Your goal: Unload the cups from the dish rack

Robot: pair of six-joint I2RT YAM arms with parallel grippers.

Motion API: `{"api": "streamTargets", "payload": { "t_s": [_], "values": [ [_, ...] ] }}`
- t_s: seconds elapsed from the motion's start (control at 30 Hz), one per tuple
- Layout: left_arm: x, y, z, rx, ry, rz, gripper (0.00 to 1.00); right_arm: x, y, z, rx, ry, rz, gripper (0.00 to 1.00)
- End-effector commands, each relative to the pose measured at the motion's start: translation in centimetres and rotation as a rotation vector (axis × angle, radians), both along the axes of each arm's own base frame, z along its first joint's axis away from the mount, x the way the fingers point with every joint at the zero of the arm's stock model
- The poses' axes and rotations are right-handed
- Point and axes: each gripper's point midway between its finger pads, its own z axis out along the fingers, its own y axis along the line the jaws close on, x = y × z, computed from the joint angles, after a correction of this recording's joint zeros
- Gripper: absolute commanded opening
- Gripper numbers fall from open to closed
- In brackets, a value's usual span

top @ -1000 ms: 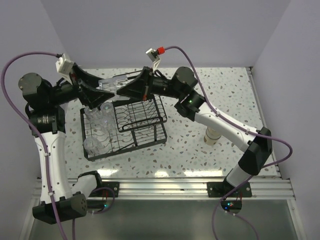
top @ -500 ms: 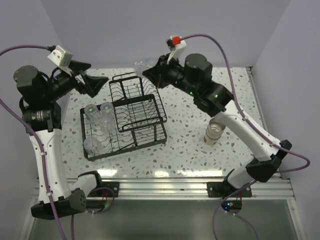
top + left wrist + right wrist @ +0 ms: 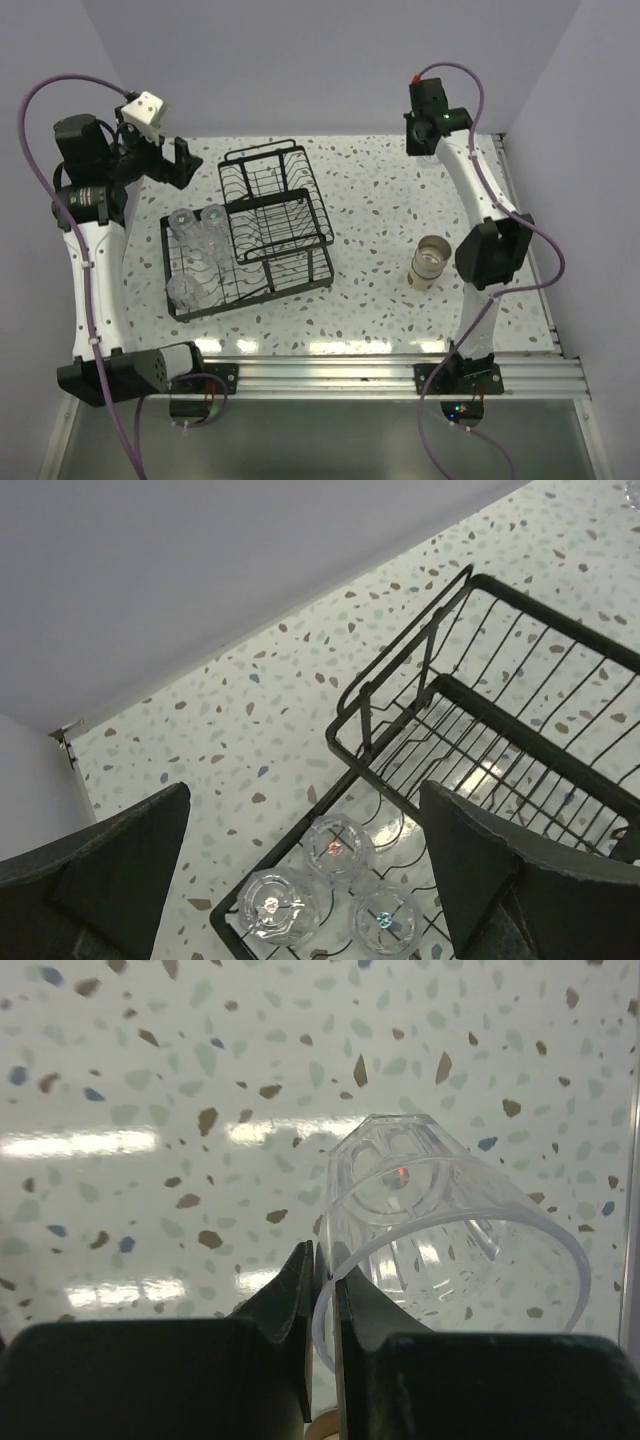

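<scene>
Pale lilac walls close in a white speckled table (image 3: 380, 205). Over its far right part my right fingers (image 3: 288, 1295) are pinched tight on the rim of a clear transparent plastic cup (image 3: 430, 1210). It hangs tilted above bare table, mouth toward my wrist camera. I judge this to be the carry-and-set-down step. The next move calls for lowering and righting the cup before letting go, likely near the tan-beige cup (image 3: 428, 262) standing on the table at right. My left fingers (image 3: 500, 870) are spread wide and hold nothing, high above the black wire dish rack (image 3: 280, 215). At least three more clear plastic cups (image 3: 338, 847) sit in the left end of its basket.
</scene>
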Motion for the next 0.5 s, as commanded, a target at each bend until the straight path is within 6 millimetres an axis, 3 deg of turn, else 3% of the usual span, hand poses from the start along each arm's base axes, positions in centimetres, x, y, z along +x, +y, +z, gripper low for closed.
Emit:
{"api": "streamTargets", "payload": {
  "t_s": [0.0,0.03,0.07,0.1,0.13,0.17,0.2,0.23,0.3,0.4,0.43,0.47],
  "values": [
    [2.2,1.9,-2.4,0.116,0.072,0.016,1.00,0.8,-3.5,-1.9,-0.058,0.085,-0.058,0.00],
    [2.6,2.2,-1.6,0.129,0.074,0.025,1.00,1.3,-5.2,-2.7,-0.058,0.112,-0.090,0.00],
    [3.1,2.5,-1.5,0.137,0.082,0.028,1.00,2.2,-5.8,-1.9,-0.050,0.086,-0.105,0.00],
    [4.4,2.8,-2.5,0.132,0.119,0.028,1.00,3.2,-6.6,-4.8,-0.067,0.144,-0.119,0.00],
    [4.8,3.0,-1.1,0.140,0.098,0.028,1.00,3.7,-8.2,-5.4,-0.069,0.158,-0.147,0.00],
    [5.3,3.1,-1.1,0.137,0.107,0.028,1.00,4.3,-8.7,-5.7,-0.061,0.162,-0.151,0.00],
    [6.4,3.4,-1.8,0.131,0.135,0.029,1.00,4.8,-9.1,-7.9,-0.068,0.200,-0.145,0.00],
    [6.7,3.5,-1.0,0.134,0.123,0.034,1.00,5.5,-10.1,-8.6,-0.062,0.197,-0.155,0.00],
    [7.8,3.9,-1.8,0.131,0.150,0.038,1.00,5.8,-11.1,-10.9,-0.080,0.232,-0.156,0.00],
    [9.1,4.5,-2.5,0.137,0.166,0.053,1.00,6.5,-12.3,-12.8,-0.064,0.249,-0.175,0.00],
    [9.4,4.6,-2.9,0.137,0.174,0.056,1.00,6.7,-13.7,-13.0,-0.048,0.245,-0.194,0.00],
    [9.7,4.6,-3.4,0.133,0.185,0.054,1.00,6.8,-13.6,-13.7,-0.027,0.254,-0.170,0.00]
  ]
}}
